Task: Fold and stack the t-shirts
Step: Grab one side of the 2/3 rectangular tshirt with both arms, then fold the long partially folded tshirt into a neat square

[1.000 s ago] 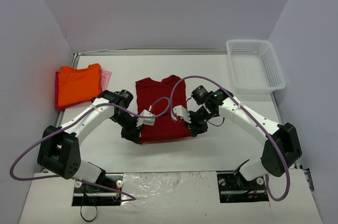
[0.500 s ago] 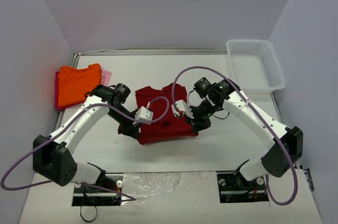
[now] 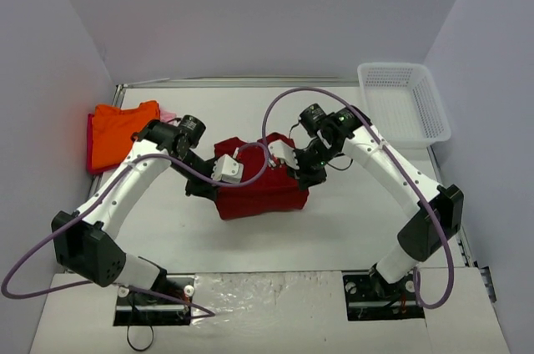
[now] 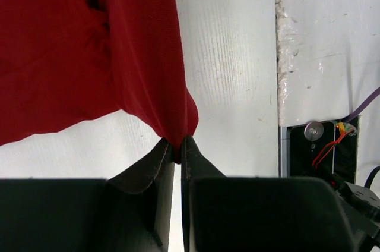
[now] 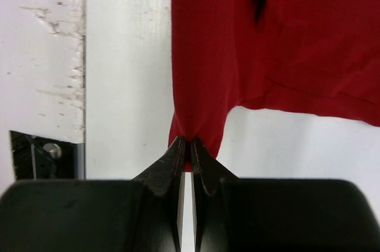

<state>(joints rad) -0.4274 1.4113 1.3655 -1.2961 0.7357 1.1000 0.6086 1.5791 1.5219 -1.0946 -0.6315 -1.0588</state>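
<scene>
I have the left gripper (image 4: pixel 178 148) clenched on one corner of the dark red t-shirt (image 3: pixel 265 194) and the right gripper (image 5: pixel 185 147) pinching another corner. The cloth fans out from each pinch and sits bunched between the two arms, mid-table (image 3: pixel 350 229). The orange t-shirt (image 3: pixel 123 133) lies far left, with the pink t-shirt (image 3: pixel 169 118) peeking out at its right edge. The white basket (image 3: pixel 402 103) is far right.

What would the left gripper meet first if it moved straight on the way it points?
The dark red t-shirt, whose edge the left gripper pinches; beyond that cloth probably the white table, though depth is unclear.
</scene>
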